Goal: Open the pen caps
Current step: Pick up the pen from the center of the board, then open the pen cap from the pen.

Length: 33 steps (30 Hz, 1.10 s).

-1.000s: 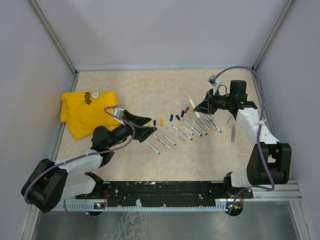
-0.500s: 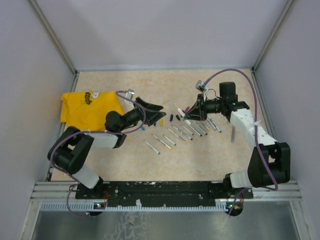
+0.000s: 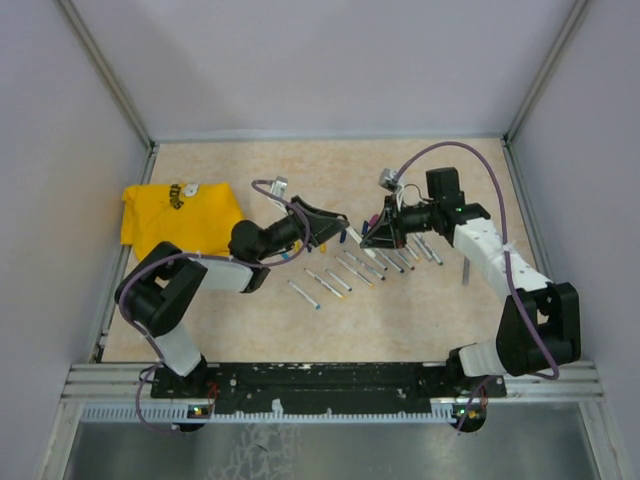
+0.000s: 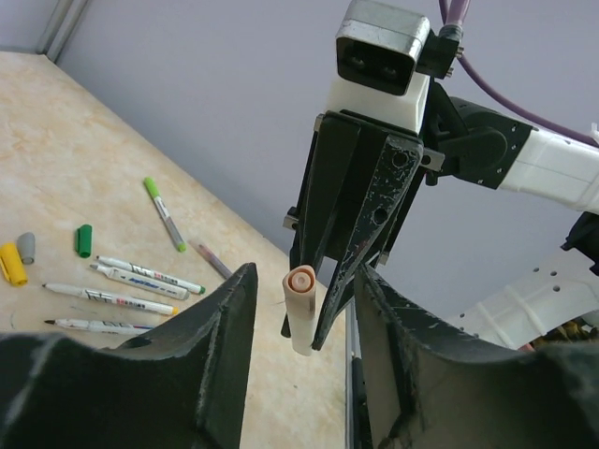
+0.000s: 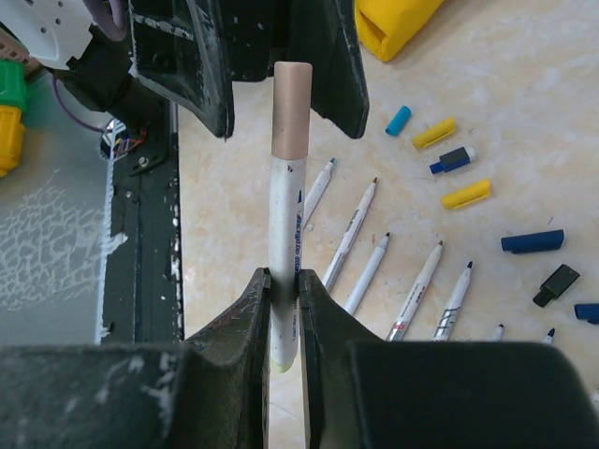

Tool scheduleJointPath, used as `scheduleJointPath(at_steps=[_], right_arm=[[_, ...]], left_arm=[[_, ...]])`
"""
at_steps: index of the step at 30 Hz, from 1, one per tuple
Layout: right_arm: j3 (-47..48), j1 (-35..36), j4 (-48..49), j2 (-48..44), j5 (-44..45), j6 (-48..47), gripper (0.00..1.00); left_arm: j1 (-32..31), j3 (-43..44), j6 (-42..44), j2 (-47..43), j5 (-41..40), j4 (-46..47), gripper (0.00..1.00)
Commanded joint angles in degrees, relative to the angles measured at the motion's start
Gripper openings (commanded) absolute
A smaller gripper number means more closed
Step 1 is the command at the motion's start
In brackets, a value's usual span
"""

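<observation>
My right gripper [image 5: 284, 281] is shut on the barrel of a whitish pen [image 5: 285, 215] and holds it out level above the table. The pen's peach cap [image 5: 291, 103] points at the left arm. My left gripper [image 4: 305, 277] is open, one finger on each side of that cap [image 4: 301, 313], with a gap on both sides. From above, the two grippers meet nose to nose, left [image 3: 338, 228] and right [image 3: 372, 236]. Loose pen caps lie on the table: blue [image 5: 398, 120], yellow [image 5: 434, 133], dark blue [image 5: 532, 241], black [image 5: 556, 284], green [image 4: 83, 239] and grey [image 4: 26, 247].
Several uncapped pens [image 3: 350, 270] lie in a slanted row under and in front of the grippers. One lone pen [image 3: 466, 268] lies to the right. A crumpled yellow cloth [image 3: 178, 222] sits at the left. Grey walls close in three sides, and the black rail [image 3: 320, 378] runs along the front.
The left gripper has swung right to the pen's cap and its jaws have narrowed around it. The right gripper has carried the pen leftward to meet it.
</observation>
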Motion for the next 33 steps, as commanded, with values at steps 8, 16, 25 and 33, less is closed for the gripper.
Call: scheduleJointPath(at_steps=[8,16,25,33], right_arm=[[1.5,1.5,0.3,0.5,0.8,-1.4,0.00],[-2.1,2.3,9.5,-0.2,2.4,7.5,0.62],[-1.6,5.5,8.2,0.6,4.1,5.3,0.34],[0.4,6.1,3.0,3.3,3.0,1.7,0.00]], left_arm=[[-1.3,2.0,-1.4,2.2,-0.7,2.9,0.01],[-2.3,1.3,-1.9,2.9,-1.4,5.7,0.00],[-2.7,2.4,-1.4,3.6,-2.2,6.3,0.00],[7.5,7.2,-4.1,3.3,-4.2,8.9,0.00]])
